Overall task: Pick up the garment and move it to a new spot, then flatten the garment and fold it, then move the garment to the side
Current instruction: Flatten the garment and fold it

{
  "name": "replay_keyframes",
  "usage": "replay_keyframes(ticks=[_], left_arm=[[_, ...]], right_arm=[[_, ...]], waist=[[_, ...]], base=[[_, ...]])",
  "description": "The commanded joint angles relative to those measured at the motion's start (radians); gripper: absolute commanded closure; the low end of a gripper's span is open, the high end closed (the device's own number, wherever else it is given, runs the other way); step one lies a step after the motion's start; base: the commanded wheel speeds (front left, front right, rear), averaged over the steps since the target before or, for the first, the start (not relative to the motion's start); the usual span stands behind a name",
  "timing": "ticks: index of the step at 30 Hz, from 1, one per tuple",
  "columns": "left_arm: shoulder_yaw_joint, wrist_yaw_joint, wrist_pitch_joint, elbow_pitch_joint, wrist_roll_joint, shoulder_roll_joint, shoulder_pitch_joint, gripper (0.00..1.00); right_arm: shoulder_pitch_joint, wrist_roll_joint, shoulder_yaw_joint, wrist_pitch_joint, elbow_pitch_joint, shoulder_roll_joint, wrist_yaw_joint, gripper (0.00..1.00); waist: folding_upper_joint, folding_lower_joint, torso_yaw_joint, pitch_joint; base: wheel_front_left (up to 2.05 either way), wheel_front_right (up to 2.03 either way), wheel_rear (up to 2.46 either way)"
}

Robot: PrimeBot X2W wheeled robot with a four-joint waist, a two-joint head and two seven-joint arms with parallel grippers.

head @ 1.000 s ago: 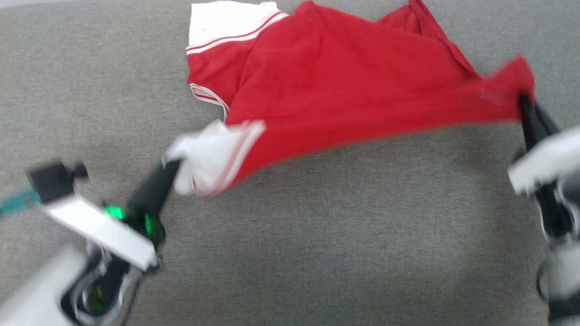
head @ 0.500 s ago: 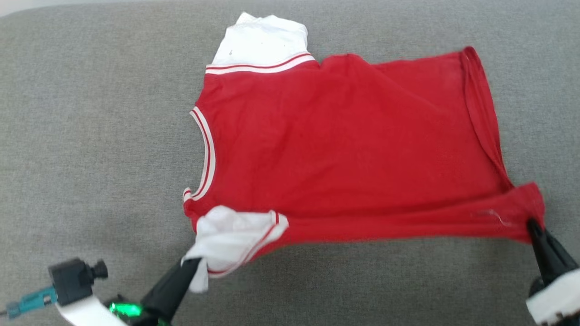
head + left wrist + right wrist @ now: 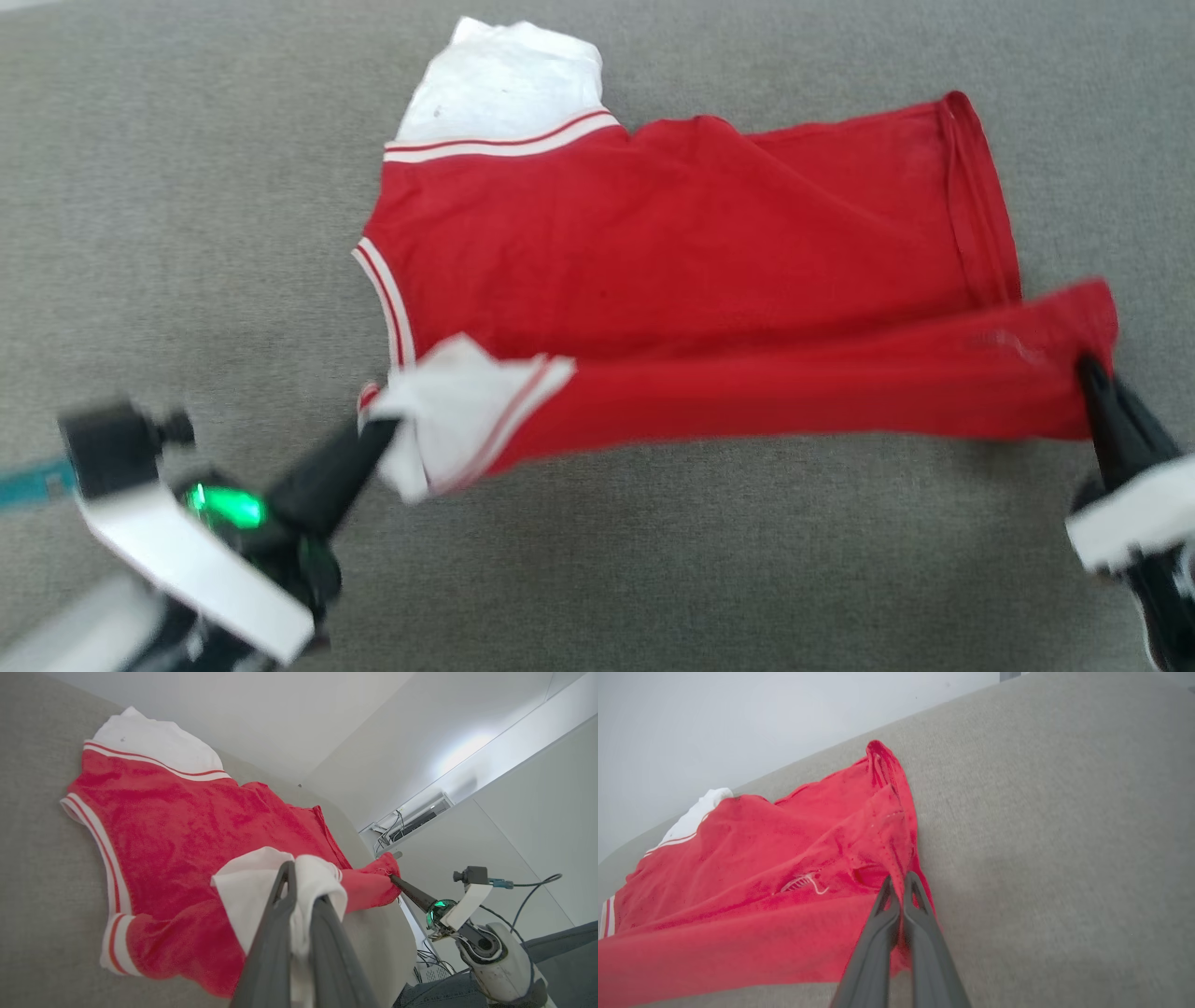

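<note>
Holding garment (image 3: 672,271) near edge taut, rest lying on grey worktop (image 3: 187,233) | left hand (image 3: 378,434) clamped on white sleeve (image 3: 467,401) | right hand (image 3: 1086,371) clamped on hem corner (image 3: 1074,322) | soft, light, limp; probably best gripped at edges

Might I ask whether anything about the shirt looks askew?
The garment is not flat: its near white sleeve is bunched in the left pincer, and a loose white thread shows near the hem.

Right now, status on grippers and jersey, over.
Left gripper shut on white sleeve. Right gripper shut on red hem corner. Jersey near edge lifted taut, rest on grey upholstery. No obstacle seen.
</note>
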Motion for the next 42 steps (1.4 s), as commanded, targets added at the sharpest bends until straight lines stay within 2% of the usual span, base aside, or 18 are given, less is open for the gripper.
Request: replay_keyframes(ticks=[1,12,23,24,25,26,27,28,33,37,39,42], left_arm=[[-0.006,0.002,0.016,0.019,-0.015,0.002,-0.066,1.0],[-0.06,0.002,0.122,0.217,-0.108,-0.027,-0.299,1.0],[-0.108,0.002,0.112,0.38,-0.095,-0.048,-0.335,1.0],[-0.117,0.002,0.106,0.39,-0.081,-0.045,-0.34,0.95],[-0.127,0.002,0.096,0.402,-0.064,-0.039,-0.348,0.57],[-0.145,0.002,0.084,0.416,-0.035,-0.032,-0.355,0.11],[-0.165,0.002,0.072,0.426,-0.007,-0.028,-0.364,0.0],[-0.187,0.002,0.062,0.43,0.01,-0.024,-0.372,0.0],[-0.289,0.002,0.021,0.422,0.124,0.042,-0.436,0.0],[-0.355,0.002,0.009,0.387,0.16,0.106,-0.482,0.0],[-0.391,0.002,0.042,0.362,0.143,0.124,-0.491,0.0],[-0.454,0.002,0.153,0.32,0.118,0.161,-0.512,0.0]], right_arm=[[-0.052,-0.009,0.008,0.006,0.031,0.002,0.0,1.0],[-0.257,-0.06,0.048,-0.009,0.239,0.004,0.0,1.0],[-0.303,-0.059,0.093,-0.089,0.362,0.004,0.0,1.0],[-0.303,-0.061,0.099,-0.093,0.367,0.004,0.0,1.0],[-0.303,-0.064,0.104,-0.096,0.371,0.004,0.0,0.8],[-0.3,-0.065,0.107,-0.102,0.375,0.004,0.0,0.58],[-0.296,-0.067,0.107,-0.105,0.378,0.001,0.0,0.04],[-0.291,-0.071,0.106,-0.11,0.379,-0.006,0.0,0.0],[-0.264,-0.08,0.095,-0.127,0.359,-0.029,0.0,0.0],[-0.234,-0.086,0.079,-0.127,0.314,-0.043,0.0,0.0],[-0.222,-0.086,0.074,-0.124,0.289,-0.042,0.0,0.0],[-0.208,-0.081,0.066,-0.116,0.252,-0.038,0.0,0.0]], waist=[[-0.0001,0.0,-0.011,0.014],[-0.0001,0.0,-0.035,0.075],[-0.0001,0.0,-0.058,0.104],[-0.0001,0.0,-0.058,0.1],[-0.0001,0.0,-0.057,0.095],[-0.0001,0.0,-0.056,0.088],[-0.0001,0.0,-0.054,0.081],[-0.0001,0.0,-0.052,0.073],[-0.0001,0.0,-0.037,0.022],[-0.0001,0.0,-0.029,-0.01],[-0.0001,0.0,-0.025,-0.022],[-0.0001,0.0,-0.025,-0.03]], base=[[0.0,0.0,0.0],[0.0,0.0,0.0],[0.0,0.0,0.0],[0.0,0.0,0.0],[0.0,0.0,0.0],[0.0,0.0,0.0],[0.0,0.0,0.0],[0.0,0.0,0.0],[0.0,0.0,0.0],[0.0,0.0,0.0],[0.0,0.0,0.0],[0.0,0.0,0.0]])
